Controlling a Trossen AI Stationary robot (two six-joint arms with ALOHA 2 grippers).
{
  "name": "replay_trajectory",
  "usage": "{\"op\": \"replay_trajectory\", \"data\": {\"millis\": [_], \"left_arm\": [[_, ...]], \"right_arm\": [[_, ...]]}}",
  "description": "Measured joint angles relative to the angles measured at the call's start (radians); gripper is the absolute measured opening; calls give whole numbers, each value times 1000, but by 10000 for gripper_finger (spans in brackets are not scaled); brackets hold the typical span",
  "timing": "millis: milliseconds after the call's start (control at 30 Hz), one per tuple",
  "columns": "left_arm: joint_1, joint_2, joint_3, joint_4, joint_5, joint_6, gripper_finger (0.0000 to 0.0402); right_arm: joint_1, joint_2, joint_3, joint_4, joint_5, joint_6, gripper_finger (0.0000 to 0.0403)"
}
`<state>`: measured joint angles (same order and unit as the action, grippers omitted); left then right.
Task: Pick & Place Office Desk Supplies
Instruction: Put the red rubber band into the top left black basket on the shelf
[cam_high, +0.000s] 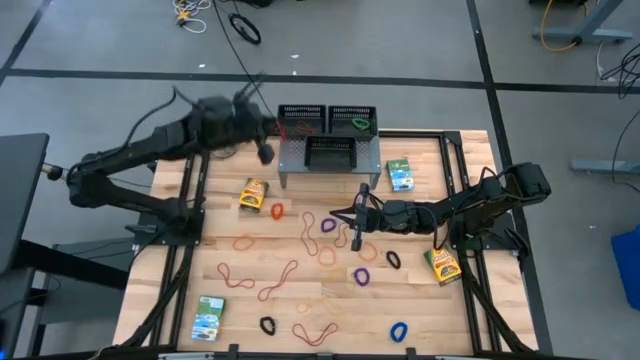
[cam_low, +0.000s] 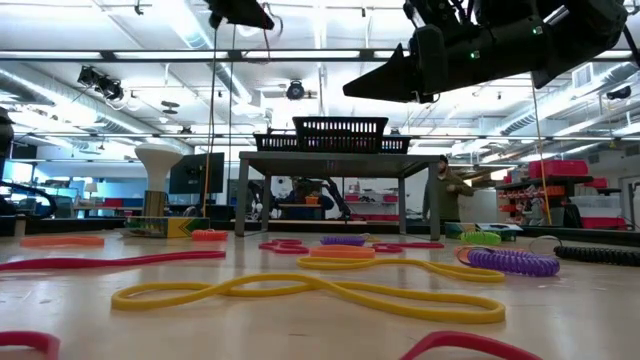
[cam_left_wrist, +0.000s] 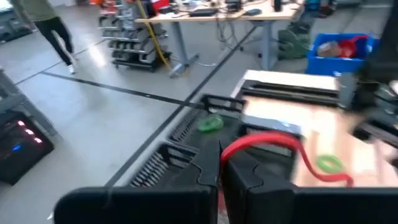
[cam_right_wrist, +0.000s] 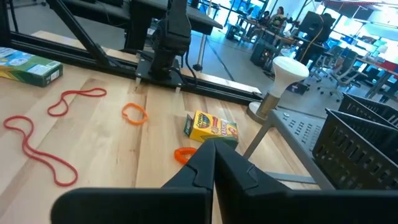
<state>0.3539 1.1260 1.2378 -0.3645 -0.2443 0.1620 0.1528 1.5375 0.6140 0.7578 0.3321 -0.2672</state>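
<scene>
My left gripper (cam_high: 262, 150) (cam_left_wrist: 221, 165) is raised beside the left end of the grey shelf (cam_high: 330, 165) and is shut on a red rubber band (cam_left_wrist: 267, 140). Black mesh trays (cam_high: 300, 118) (cam_left_wrist: 186, 134) stand on the shelf, one with a green band (cam_left_wrist: 210, 123) in it. My right gripper (cam_high: 357, 215) (cam_right_wrist: 214, 163) hangs shut above the table's middle, pointing toward the left edge; its wrist view shows nothing between the fingers. Many bands lie flat on the wood, among them a yellow one (cam_low: 330, 290) and a purple one (cam_high: 361, 276). A yellow box (cam_high: 254, 195) (cam_right_wrist: 211, 127) lies left of the shelf. My left gripper pinches the red rubber band between its two shut fingers, holding one end of the loop (cam_left_wrist: 227, 155). The rest of the loop arcs out past the fingertips and droops slack, clear of the table, in front of the mesh trays.
Green-white boxes lie at the near left (cam_high: 210, 318) and far right (cam_high: 400, 174), a yellow box (cam_high: 441, 264) at the right. A white ball on a stand (cam_right_wrist: 287, 71) stands by the shelf's left side. Black frame rails (cam_high: 185, 250) run along both sides. People move in the room behind.
</scene>
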Motion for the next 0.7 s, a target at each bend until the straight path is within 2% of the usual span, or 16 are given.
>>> {"op": "replay_trajectory", "data": {"millis": [200, 333, 500, 700], "left_arm": [[201, 141, 135, -2, 122, 56, 7], [294, 244, 200, -3, 191, 62, 7], [355, 344, 239, 2, 254, 57, 7], [381, 431, 239, 7, 267, 63, 7]], "right_arm": [[0, 0, 0, 0, 0, 0, 5], [0, 0, 0, 0, 0, 0, 11], [0, 0, 0, 0, 0, 0, 7], [0, 0, 0, -2, 1, 0, 6]]}}
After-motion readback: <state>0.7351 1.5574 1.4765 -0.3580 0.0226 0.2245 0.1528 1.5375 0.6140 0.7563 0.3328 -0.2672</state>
